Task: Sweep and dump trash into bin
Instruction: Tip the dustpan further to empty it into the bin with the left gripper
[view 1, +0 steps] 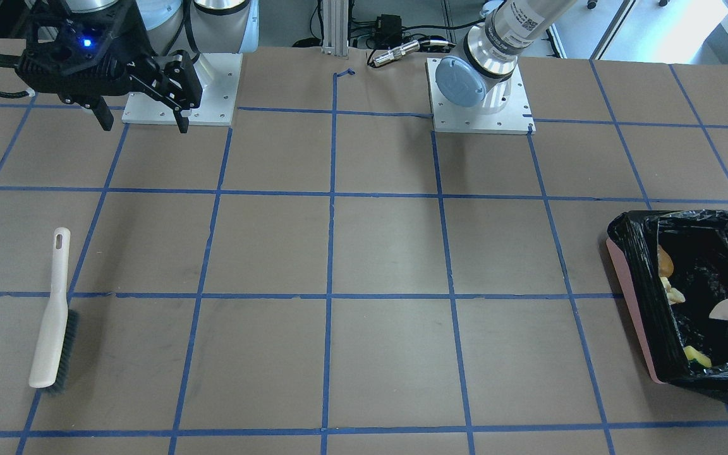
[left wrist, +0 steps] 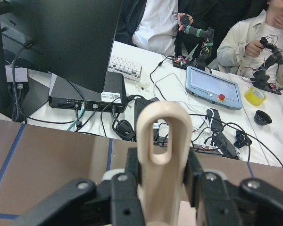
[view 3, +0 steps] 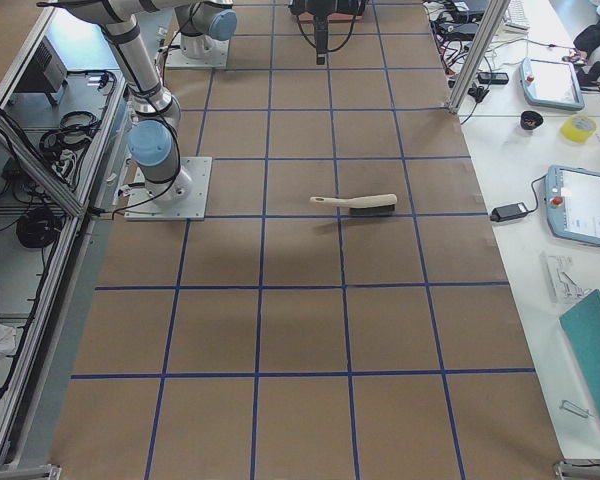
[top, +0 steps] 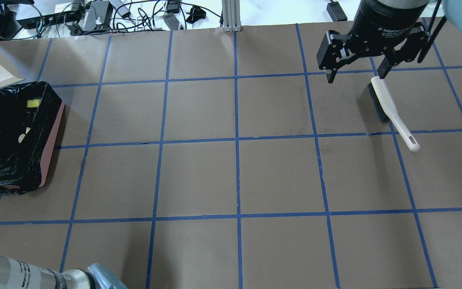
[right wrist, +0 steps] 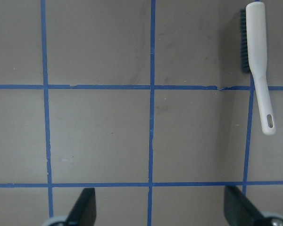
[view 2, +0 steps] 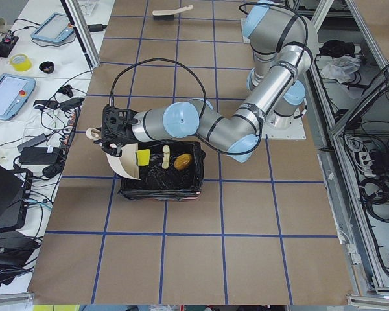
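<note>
Dustpan (view 2: 124, 162) is being held tilted, mouth down, over the bin (view 2: 161, 191) at the end away from the robot. Only the left side view is showing this whole. In the front and overhead views just a beige corner of it is being caught at the frame edge.

Left gripper (left wrist: 162, 186) is being shown close up by its wrist view, with fingers clamped on the looped handle (left wrist: 163, 110).

Trash is being shown inside the bag-lined bin: sponge (view 2: 143, 157) by the pan's lip, croissant (view 2: 166, 157) mid-bin, potato (view 2: 183, 161) toward the robot. Part of the bin's opening is being covered by the pan.

Right gripper (top: 355, 78) is being held above the table (top: 235, 176), fingers spread wide, nothing between them. Brush (top: 391, 110) is being seen flat on the table. Overhead it is being made to look as if it touches one fingertip. The front view is showing it well apart, with the gripper up near its base.

Beyond the table edge, a monitor (left wrist: 61, 37), keyboard (left wrist: 124, 68), pendant (left wrist: 212, 87), tape roll (left wrist: 254, 95) and two seated people (left wrist: 155, 23) are being picked up by the left wrist view.
</note>
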Robot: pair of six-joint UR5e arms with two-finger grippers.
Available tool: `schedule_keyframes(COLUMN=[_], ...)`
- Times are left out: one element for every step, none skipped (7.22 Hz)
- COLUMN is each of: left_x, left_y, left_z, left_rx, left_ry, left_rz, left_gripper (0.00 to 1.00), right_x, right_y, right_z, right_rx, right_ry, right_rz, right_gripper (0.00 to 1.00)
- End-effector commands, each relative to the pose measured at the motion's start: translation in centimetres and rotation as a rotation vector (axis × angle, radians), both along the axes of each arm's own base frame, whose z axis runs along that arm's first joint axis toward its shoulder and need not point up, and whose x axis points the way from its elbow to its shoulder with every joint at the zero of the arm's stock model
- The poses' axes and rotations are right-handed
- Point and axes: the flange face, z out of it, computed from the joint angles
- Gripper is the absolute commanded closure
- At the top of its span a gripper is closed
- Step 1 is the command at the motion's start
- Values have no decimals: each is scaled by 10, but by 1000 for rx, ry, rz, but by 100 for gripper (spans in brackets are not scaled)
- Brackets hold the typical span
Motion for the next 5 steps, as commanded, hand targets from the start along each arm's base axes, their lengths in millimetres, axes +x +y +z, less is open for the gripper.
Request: schedule_keyframes(left_x=[-16,-41,-70,-99,-125], left_y=[11,3,-9,-19,-30], left_z=[24,32,36,39,34], left_rx=[78,139,200,247,332], left_ry=[68,58,69,93,143], left_rz=[180,263,346,428,520], left_gripper=[100,100,100,100,100], right_x=[2,2,2,1,2], right_y=[0,-1,-2,-3,-3], right_z=[-1,2,5,7,7], right_rx=[-7,-23,-38,-43,-43], right_ry=[-11,-13,-16,-13,-13], right_rz=[2,8,8,5,6], right_gripper=[1,0,0,0,0])
